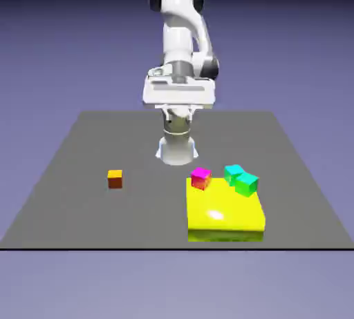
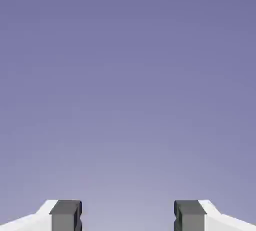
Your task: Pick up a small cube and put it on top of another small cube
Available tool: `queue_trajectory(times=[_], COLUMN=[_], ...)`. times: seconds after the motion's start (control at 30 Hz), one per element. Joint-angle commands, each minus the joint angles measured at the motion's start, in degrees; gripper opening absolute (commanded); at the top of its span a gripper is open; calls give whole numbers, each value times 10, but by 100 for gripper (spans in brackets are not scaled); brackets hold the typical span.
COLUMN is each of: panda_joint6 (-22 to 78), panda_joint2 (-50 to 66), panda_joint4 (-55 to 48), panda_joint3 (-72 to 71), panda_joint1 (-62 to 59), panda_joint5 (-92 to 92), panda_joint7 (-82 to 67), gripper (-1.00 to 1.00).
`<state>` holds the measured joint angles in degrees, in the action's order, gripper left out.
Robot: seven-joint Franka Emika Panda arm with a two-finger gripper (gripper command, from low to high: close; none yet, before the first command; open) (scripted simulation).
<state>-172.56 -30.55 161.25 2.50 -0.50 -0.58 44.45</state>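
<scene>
Toward the exterior view's left, on bare dark desk (image 1: 138, 221), sat the orange cube (image 1: 115, 179), upright, its lighter top face showing. Open room lay all round it: a wide stretch to the desk's left edge, more to the front edge, and a broad gap across to the magenta cube (image 1: 201, 178).

That second cube appeared at the far left corner of the flat yellow block (image 1: 223, 204), looking tilted; whether it rested on the block or leaned against it, I could not tell. Just beside it stood the teal cube (image 1: 234, 174), and the green cube (image 1: 247, 184) overlapped that one in the picture — touching or merely close, the angle left unclear. The yellow block lay near the front edge of the desk, with only a narrow strip between.

Farther back, the white arm (image 1: 178, 38) rose above its base (image 1: 177, 149), and the jaws hung in front of it, well apart from every cube.

Only the hand view made their state plain: they were open — the two grey fingertips (image 2: 66, 217) stood wide apart, with blue-violet backdrop (image 2: 128, 90) between them and filling the rest of that picture. The desk and cubes showed in the exterior view alone.
</scene>
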Motion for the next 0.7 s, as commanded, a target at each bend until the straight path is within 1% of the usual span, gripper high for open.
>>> queue_trajectory(times=[0.0,0.5,0.53,0.67], panda_joint6=[12,189,189,158], panda_joint2=[17,276,276,330], panda_joint4=[2,32,32,21], panda_joint3=[21,328,328,267], panda_joint1=[-10,-155,-155,-189], panda_joint5=[-5,-76,-76,-175], panda_joint7=[17,262,262,190], gripper=[0,0,0,0])
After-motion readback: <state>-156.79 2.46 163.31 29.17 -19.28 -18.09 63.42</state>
